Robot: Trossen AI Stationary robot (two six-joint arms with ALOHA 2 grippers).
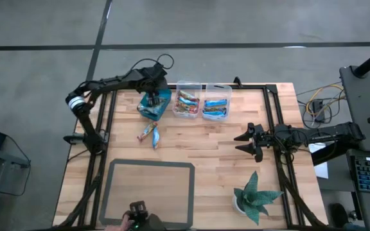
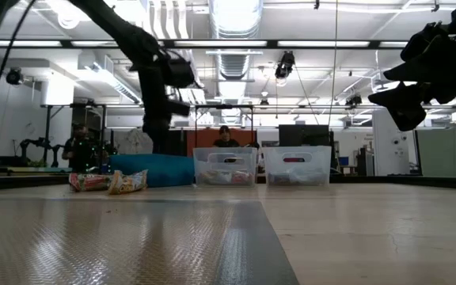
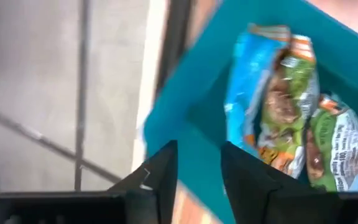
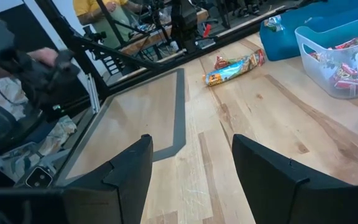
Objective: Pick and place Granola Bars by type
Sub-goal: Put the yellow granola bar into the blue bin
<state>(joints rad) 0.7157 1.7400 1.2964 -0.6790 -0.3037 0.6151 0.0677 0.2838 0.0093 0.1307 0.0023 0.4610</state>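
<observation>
Your left claw (image 1: 153, 97) hangs over the teal bin (image 1: 162, 109), fingers parted with nothing between them (green-wrapped bars (image 3: 291, 106) already lie inside). The bins split types: reddish in the middle clear bin (image 1: 187, 102), blue in the right one (image 1: 216, 104). Two Granola Bars (image 1: 150, 134) wait on the desk (image 1: 223, 147). Your right claw (image 1: 252, 142) idles released, well apart.

left arm (image 2: 158, 87) reaches down behind teal bin (image 2: 153, 169) | two clear bins (image 2: 225, 166) beside it, bars inside | two granola bars (image 2: 108, 182) on table, left of teal bin | right gripper (image 2: 406, 79) raised, upper right
</observation>
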